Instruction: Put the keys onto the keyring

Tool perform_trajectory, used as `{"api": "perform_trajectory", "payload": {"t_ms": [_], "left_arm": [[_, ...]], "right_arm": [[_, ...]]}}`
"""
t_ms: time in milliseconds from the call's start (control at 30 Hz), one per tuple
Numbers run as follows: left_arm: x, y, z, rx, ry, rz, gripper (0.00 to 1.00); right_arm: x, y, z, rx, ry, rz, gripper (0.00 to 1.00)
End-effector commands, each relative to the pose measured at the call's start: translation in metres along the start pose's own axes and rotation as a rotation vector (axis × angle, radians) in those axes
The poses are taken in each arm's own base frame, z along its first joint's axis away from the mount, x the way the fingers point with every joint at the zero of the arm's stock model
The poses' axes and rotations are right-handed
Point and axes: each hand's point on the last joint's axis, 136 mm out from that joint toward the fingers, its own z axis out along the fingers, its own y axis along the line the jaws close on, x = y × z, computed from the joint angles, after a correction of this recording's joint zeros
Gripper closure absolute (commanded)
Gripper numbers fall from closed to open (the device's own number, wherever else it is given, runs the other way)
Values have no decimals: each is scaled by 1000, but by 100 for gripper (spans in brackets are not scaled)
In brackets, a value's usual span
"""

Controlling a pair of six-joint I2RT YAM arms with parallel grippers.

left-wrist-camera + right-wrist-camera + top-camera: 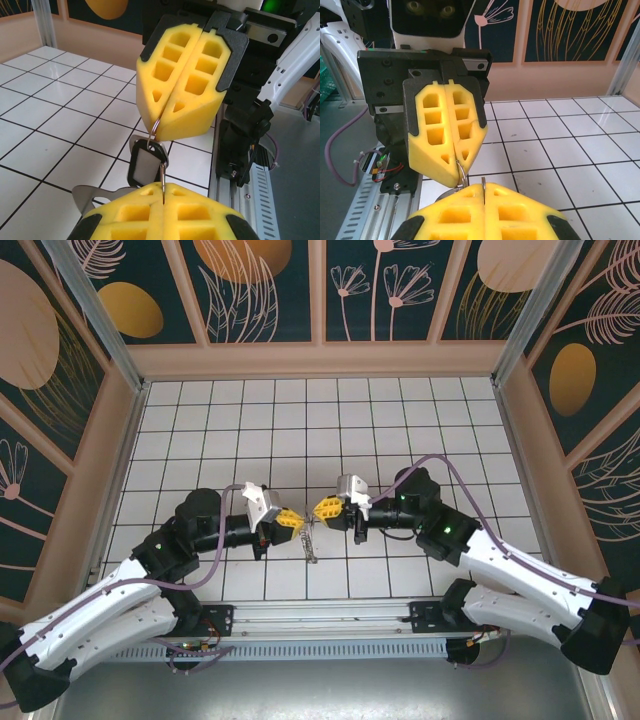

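Above the white tiled floor, my left gripper [293, 522] and right gripper [322, 508] meet tip to tip. Both are shut on a thin metal keyring. In the left wrist view my own yellow fingers [163, 188] pinch the keyring wire [163, 172] edge-on. The right gripper [158, 131] clamps its upper curve. A black tag with a grey window [144, 162] hangs from the ring, and a pale metal key [86, 196] lies below and behind it. In the right wrist view my right gripper [484, 187] holds the wire while the left gripper [456, 168] grips the ring's curve [464, 172]. The keys [310, 543] dangle under the tips.
An aluminium rail [330, 620] with both arm bases runs along the near edge. Patterned walls [320, 290] enclose the tiled floor [320, 430] at the back and both sides.
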Motion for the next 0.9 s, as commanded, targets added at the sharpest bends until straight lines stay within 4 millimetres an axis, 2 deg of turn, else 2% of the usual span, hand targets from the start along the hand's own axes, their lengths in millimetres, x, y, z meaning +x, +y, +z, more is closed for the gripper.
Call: {"api": "perform_trajectory", "payload": {"t_ms": [0, 433, 867], "left_arm": [[-24, -6, -4, 22, -71, 56, 100], [-23, -5, -4, 15, -69, 57, 100], [-24, -7, -4, 25, -72, 61, 100]], "right_arm": [[-17, 8, -2, -36, -41, -11, 100], [-14, 20, 1, -117, -24, 6, 100], [-16, 14, -1, -70, -39, -8, 100]]}}
